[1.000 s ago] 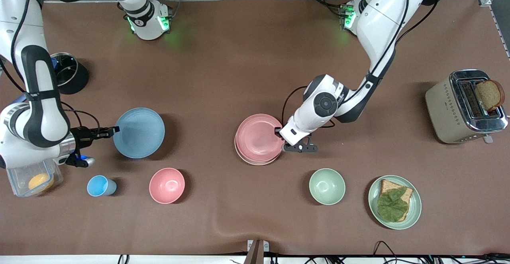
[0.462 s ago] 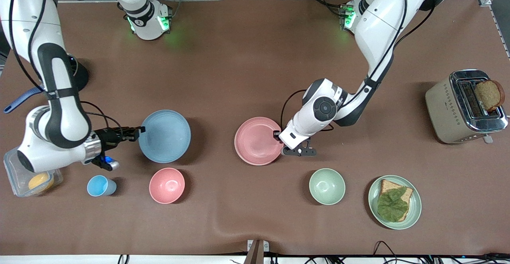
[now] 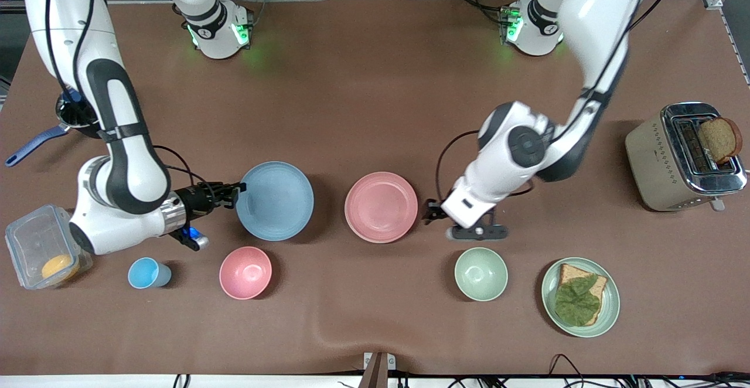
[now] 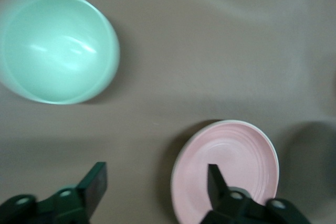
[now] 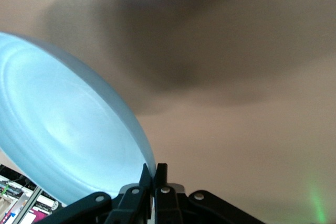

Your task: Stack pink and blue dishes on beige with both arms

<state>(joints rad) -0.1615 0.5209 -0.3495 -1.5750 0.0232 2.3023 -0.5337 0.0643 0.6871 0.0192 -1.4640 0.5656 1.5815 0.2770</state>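
The pink plate (image 3: 381, 206) now lies flat on the beige plate, covering it so fully in the front view that only a pale rim edge (image 4: 176, 179) peeks out beneath it in the left wrist view. A second ago the pink plate sat slightly askew with the beige rim showing; it has since settled square. The left hand (image 3: 432, 211) has let go and drawn back toward the left arm's end of the table: its fingers (image 4: 94, 182) stand wide apart with nothing between them, just beside the pink plate's rim and above the table (image 3: 375, 95), not touching the dish. So the first half of the stack looks done.

The right hand (image 3: 231, 191) stays pinched tight on the rim of the blue plate (image 3: 274, 200), which hangs tilted in the air, its shadow spread on the table below. Over the last second it has travelled well along from the right arm's end toward the stack, passing by the pink bowl (image 3: 245, 272). It is now near the pink plate but not yet over it. What remains, I judge, is carrying it across and lowering it centred.
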